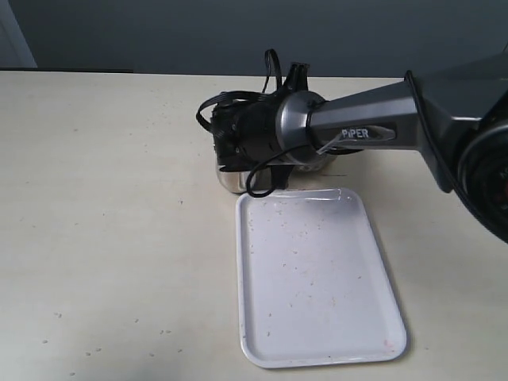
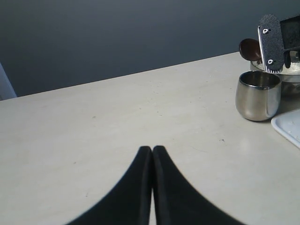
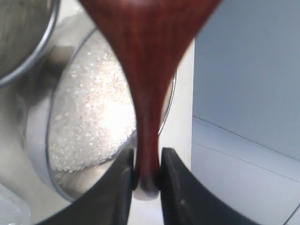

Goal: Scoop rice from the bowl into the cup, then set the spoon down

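Observation:
My right gripper point(image 3: 147, 174) is shut on the slim handle of the dark red-brown wooden spoon point(image 3: 146, 70), whose oval end hangs over the steel bowl point(image 3: 49, 154) of white rice point(image 3: 93, 117). Part of the steel cup point(image 3: 18, 37) shows beside the bowl. In the exterior view the right arm reaches across and its gripper point(image 1: 226, 136) hovers over the bowl, hiding most of the bowl point(image 1: 319, 163) and the cup. The left wrist view shows the cup point(image 2: 258, 96), the bowl point(image 2: 291, 75) behind it, the spoon point(image 2: 248, 48), and my left gripper point(image 2: 152, 150) shut and empty over bare table.
A white rectangular tray point(image 1: 317, 278) lies in front of the cup and bowl, sprinkled with stray grains; its corner point(image 2: 288, 125) sits close to the cup. More loose grains dot the beige table point(image 1: 103, 238). A dark wall stands behind the table.

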You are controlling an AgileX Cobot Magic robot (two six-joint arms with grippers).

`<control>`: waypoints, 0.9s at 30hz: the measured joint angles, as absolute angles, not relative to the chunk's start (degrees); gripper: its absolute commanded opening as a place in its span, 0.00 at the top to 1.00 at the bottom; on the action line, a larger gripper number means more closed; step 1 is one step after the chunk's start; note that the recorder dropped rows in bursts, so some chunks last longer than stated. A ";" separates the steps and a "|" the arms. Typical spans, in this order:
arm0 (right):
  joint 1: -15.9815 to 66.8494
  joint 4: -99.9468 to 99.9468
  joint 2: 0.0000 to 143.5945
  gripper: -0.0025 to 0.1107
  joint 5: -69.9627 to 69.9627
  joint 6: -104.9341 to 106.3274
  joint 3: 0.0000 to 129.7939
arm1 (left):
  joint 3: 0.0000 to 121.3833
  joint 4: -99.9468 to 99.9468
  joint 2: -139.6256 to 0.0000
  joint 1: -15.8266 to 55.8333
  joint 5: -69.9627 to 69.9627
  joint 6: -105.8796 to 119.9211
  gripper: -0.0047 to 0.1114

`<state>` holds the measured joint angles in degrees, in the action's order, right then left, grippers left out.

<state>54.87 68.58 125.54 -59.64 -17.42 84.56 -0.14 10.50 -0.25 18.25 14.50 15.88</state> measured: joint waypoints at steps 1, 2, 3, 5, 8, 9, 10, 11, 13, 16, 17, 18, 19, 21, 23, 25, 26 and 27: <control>54.87 68.70 125.54 0.99 -59.64 -17.53 84.56 | -0.14 10.50 -0.25 18.25 14.50 15.88 0.96; 54.87 68.83 125.54 0.99 -59.52 -17.66 84.56 | -0.14 10.50 -0.25 18.25 14.50 15.88 0.96; 54.87 69.07 125.54 0.99 -59.51 -17.80 84.56 | -0.14 10.50 -0.25 18.25 14.50 15.88 0.96; 54.87 69.49 125.54 0.99 -59.39 -17.93 84.56 | -0.14 10.50 -0.25 18.25 14.50 15.88 0.96; 54.87 70.55 125.42 0.99 -58.68 -18.33 84.14 | -0.14 10.50 -0.25 18.25 14.50 15.88 0.96; 54.87 71.02 125.42 0.99 -58.44 -18.59 83.85 | -0.14 10.50 -0.25 18.25 14.50 15.88 0.96; 54.87 71.45 125.42 0.99 -58.30 -18.84 83.41 | -0.14 10.50 -0.25 18.25 14.50 15.88 0.96; 54.87 71.74 125.42 0.99 -58.31 -18.96 82.95 | -0.14 10.50 -0.25 18.25 14.50 15.88 0.96; 54.87 73.12 125.19 0.99 -58.31 -19.96 81.62 | -0.14 10.50 -0.25 18.25 14.50 15.88 0.96; 54.87 76.05 124.94 0.99 -58.18 -21.39 80.62 | -0.14 10.50 -0.25 18.25 14.50 15.88 0.96; 54.87 76.73 124.79 0.99 -58.18 -21.79 80.36 | -0.14 10.50 -0.25 18.25 14.50 15.88 0.96; 54.87 78.11 124.41 0.99 -58.14 -22.54 79.65 | -0.14 10.50 -0.25 18.25 14.50 15.88 0.96; 54.87 79.10 124.18 0.99 -58.05 -23.19 79.12 | -0.14 10.50 -0.25 18.25 14.50 15.88 0.96; 54.87 81.48 123.80 0.99 -58.05 -24.50 78.02 | -0.14 10.50 -0.25 18.25 14.50 15.88 0.96; 54.87 82.47 123.80 0.99 -58.05 -25.21 77.70 | -0.14 10.50 -0.25 18.25 14.50 15.88 0.96; 54.87 82.99 123.80 0.99 -58.05 -25.92 77.61 | -0.14 10.50 -0.25 18.25 14.50 15.88 0.96; 54.87 82.99 123.80 0.99 -58.05 -26.07 77.61 | -0.14 10.50 -0.25 18.25 14.50 15.88 0.96; 54.87 82.99 123.67 0.99 -58.05 -26.18 77.49 | -0.14 10.50 -0.25 18.25 14.50 15.88 0.96</control>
